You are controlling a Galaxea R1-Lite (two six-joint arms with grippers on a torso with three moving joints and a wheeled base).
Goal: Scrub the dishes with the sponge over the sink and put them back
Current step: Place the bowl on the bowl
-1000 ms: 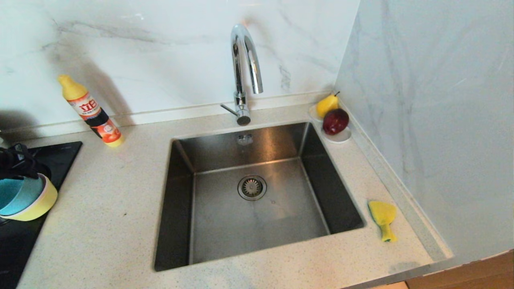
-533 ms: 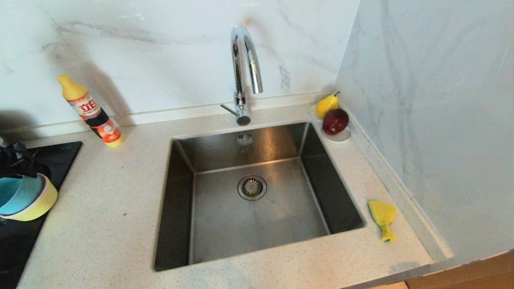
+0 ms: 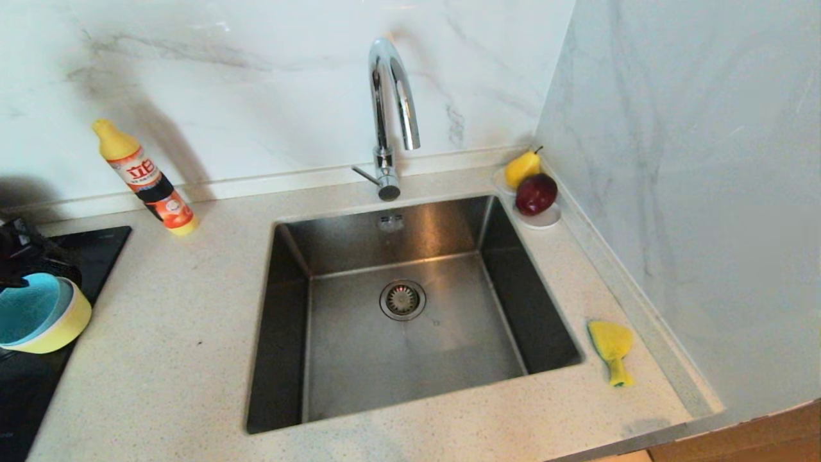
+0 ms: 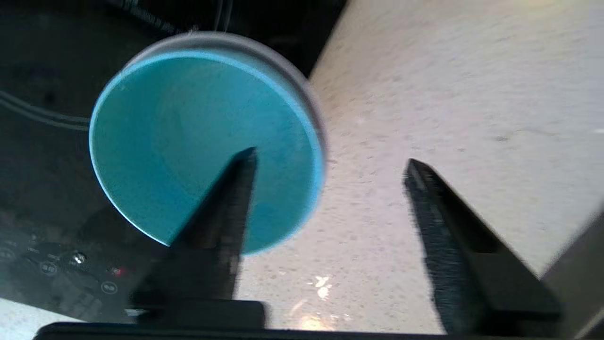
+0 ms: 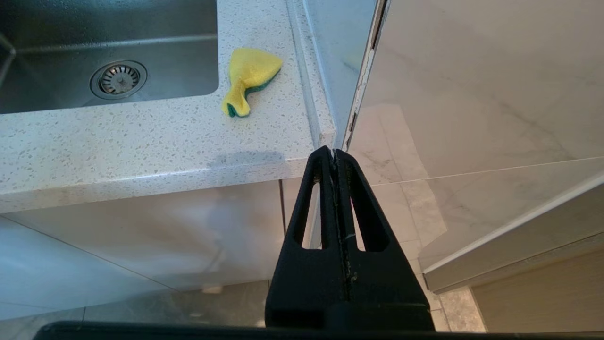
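Right, hovering at the far left edge of the head view: left hand (image 3: 24, 253), spread wide, gripping nothing, poised above the blue bowl (image 3: 25, 308). Nested inside the yellow bowl (image 3: 67, 324), on the black hob (image 3: 96, 250), near its edge. Seen from the left wrist, straddling the rim: one finger (image 4: 222, 212) above the blue inside, the other (image 4: 453, 236) out over bare speckled stone. Could be a letting-go, could be a line-up for a rim pinch (hard to call from one glimpse). Either way, same advice: hold those jaws wide and travel straight up or straight down, no sideways drift, no clipping the rim, no tipping the stack. For a pinch, catch the blue wall only and leave the yellow one below alone. Light plastic, probably quick to slide on that glossy hob, so go gently. Meanwhile, parked low off the front of the worktop: right hand (image 5: 334, 153), pressed flat together, empty. Lying well away, to the right of the sink (image 3: 359, 359) and near the wall: sponge (image 3: 611, 350), alone on the stone.
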